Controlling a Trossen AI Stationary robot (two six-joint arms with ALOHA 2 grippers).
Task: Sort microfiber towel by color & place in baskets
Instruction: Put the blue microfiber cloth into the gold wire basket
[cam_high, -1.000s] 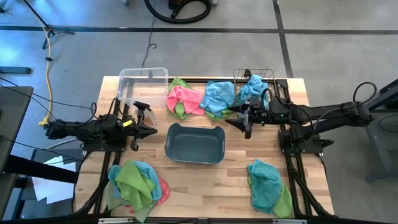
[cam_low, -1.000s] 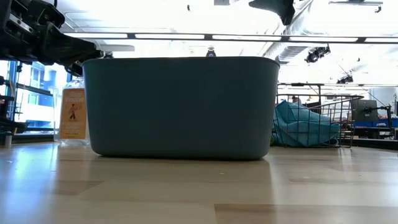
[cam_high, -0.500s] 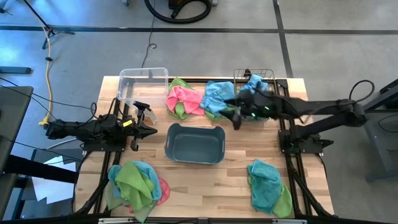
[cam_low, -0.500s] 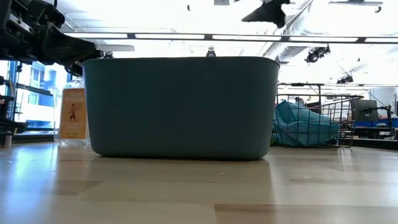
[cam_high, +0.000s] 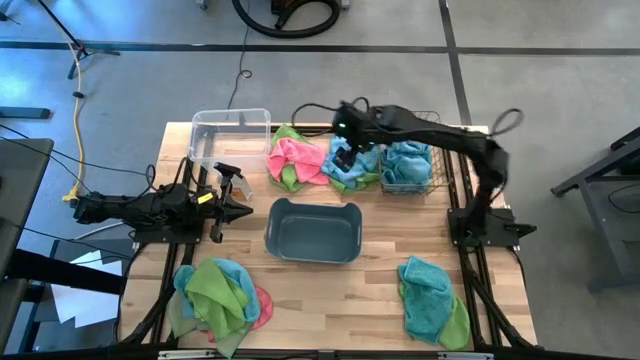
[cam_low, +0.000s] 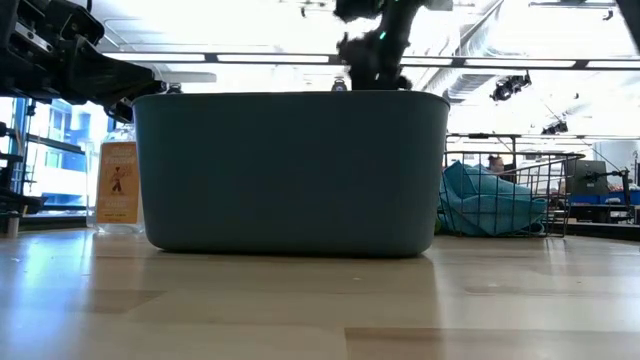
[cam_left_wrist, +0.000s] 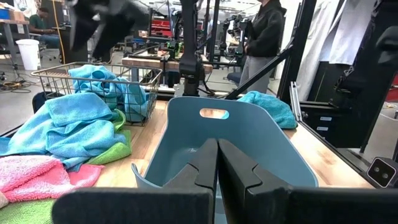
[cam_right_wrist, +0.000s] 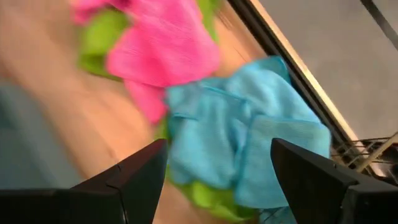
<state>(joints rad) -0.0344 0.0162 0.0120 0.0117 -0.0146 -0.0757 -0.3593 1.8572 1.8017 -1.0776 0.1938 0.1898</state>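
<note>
Meanwhile the left gripper (cam_high: 243, 211) rests shut and empty, the grey-blue tub (cam_high: 313, 231) just ahead of its tips and the clear bin (cam_high: 229, 136) beside it. Rightward, the right gripper (cam_high: 343, 157) hangs wide open, holding nothing, over the blue towel (cam_high: 350, 152); the wire basket (cam_high: 409, 150) sits just beyond.

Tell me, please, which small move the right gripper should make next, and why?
Probably lower straight down onto the blue towel. The right gripper hangs open above it, empty, beside the wire basket that already holds blue cloth. The left gripper waits shut by the grey-blue tub.
</note>
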